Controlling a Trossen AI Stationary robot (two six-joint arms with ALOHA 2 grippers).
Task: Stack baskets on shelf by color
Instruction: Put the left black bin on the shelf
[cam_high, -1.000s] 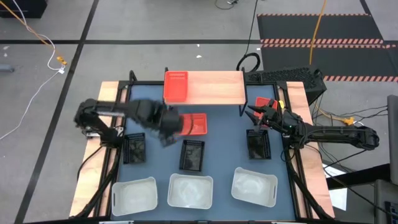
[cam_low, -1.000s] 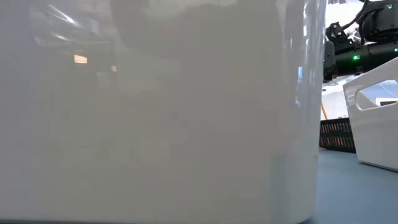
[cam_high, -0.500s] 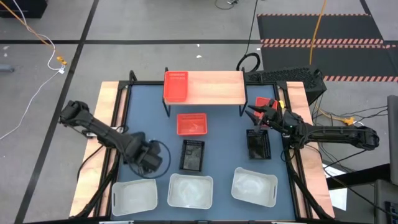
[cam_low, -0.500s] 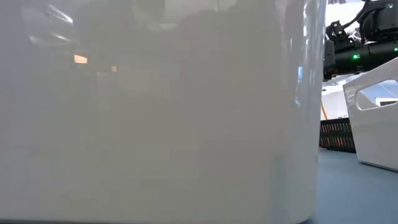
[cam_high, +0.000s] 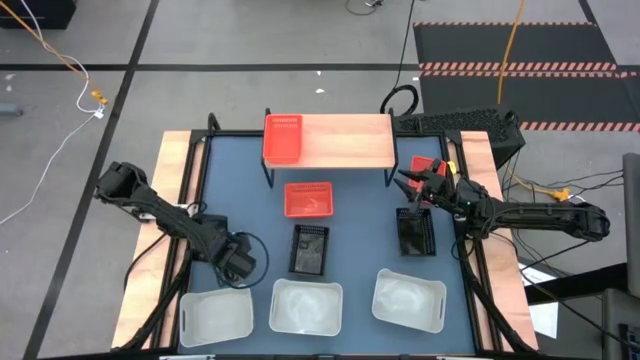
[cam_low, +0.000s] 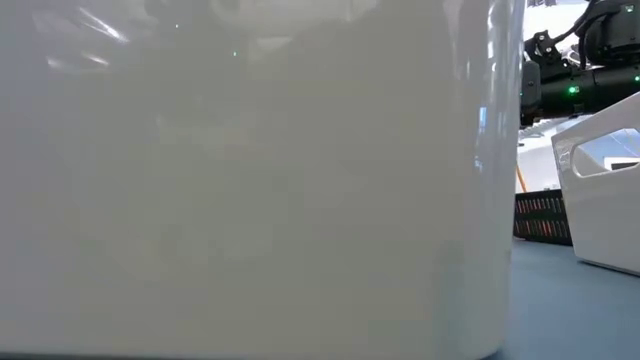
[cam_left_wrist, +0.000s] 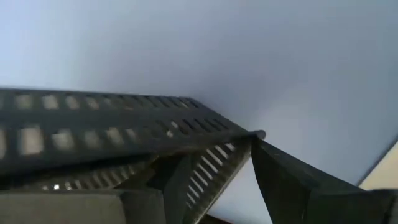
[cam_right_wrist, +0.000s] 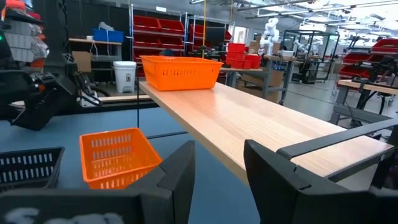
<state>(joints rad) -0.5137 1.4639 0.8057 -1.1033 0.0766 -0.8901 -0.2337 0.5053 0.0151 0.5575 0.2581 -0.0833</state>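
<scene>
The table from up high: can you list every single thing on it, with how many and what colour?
shallow red plastic baskets: three, red; one on the shelf's left end, one on the table just before the shelf, one half hidden behind the right hand.
black slotted plastic baskets: three, black; middle, right, and one mostly under the left hand.
translucent white plastic baskets: three, white; a row along the edge farthest from the shelf.
light-wood shelf on black legs: one, tan.
blue-topped table: one, blue.
left hand: one, dark; at the left black basket.
right hand: one, dark; open, by the shelf's right end.
</scene>
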